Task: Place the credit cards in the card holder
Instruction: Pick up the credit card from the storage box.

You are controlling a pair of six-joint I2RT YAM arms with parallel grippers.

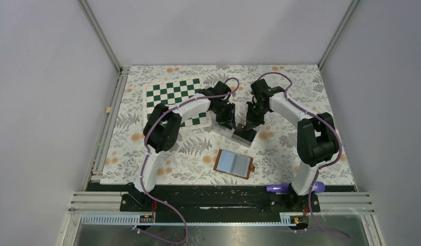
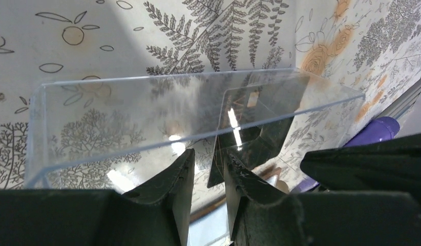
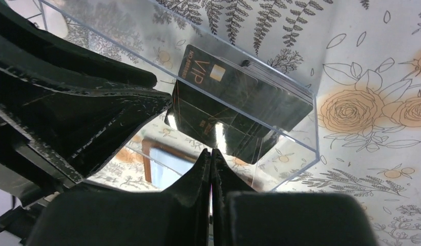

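The credit cards [image 3: 234,97] are a black stack, the top one printed VIP, leaning inside a clear plastic box [image 3: 300,128] at mid-table [image 1: 244,134]. My right gripper [image 3: 212,151] is shut, its tips meeting at the stack's near lower edge. Whether a card is nipped does not show. My left gripper [image 2: 209,154] has its jaws narrowly apart at the box's [image 2: 121,118] clear wall, with the cards [image 2: 254,138] seen through it. The card holder [image 1: 234,164] lies open nearer the arm bases, brown with pale blue sleeves. Both grippers [image 1: 226,122] [image 1: 251,120] meet over the box.
A green and white chessboard mat [image 1: 172,97] lies at the back left under the left arm. A purple object [image 1: 280,188] rests by the right arm's base. The left arm's black body [image 3: 70,102] crowds the box's left side. Metal rails edge the table.
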